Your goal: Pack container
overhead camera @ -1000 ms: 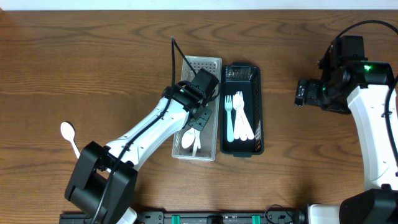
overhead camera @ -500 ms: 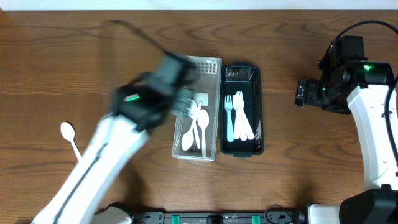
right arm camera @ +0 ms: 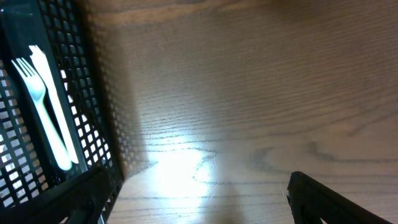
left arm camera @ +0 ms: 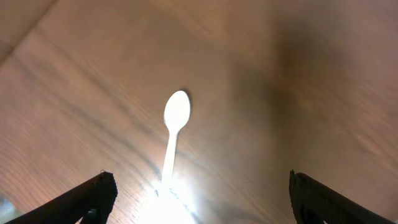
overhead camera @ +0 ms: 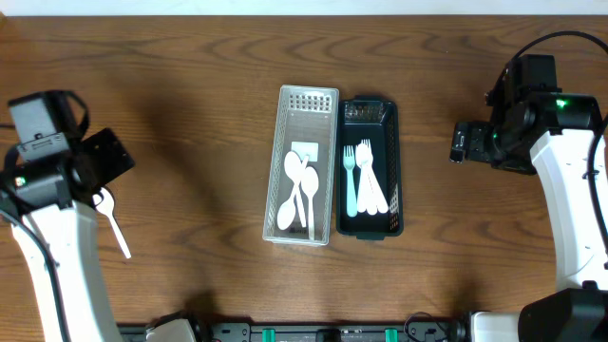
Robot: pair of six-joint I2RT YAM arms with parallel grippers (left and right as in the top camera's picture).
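Observation:
A white mesh basket holds a few white spoons. Beside it on the right, a black mesh basket holds white forks. One loose white spoon lies on the table at the far left, its bowl partly under my left arm. My left gripper hovers above it, open and empty. In the left wrist view the spoon lies ahead between the open fingers. My right gripper is open and empty, right of the black basket, whose forks show there.
The wooden table carries only the two baskets at the centre and the loose spoon at the left. A bright glare patch lies on the wood in both wrist views.
My left arm has swung from over the white basket to the far left, above the loose spoon. The spoons stay in the white basket. The right arm has not moved.

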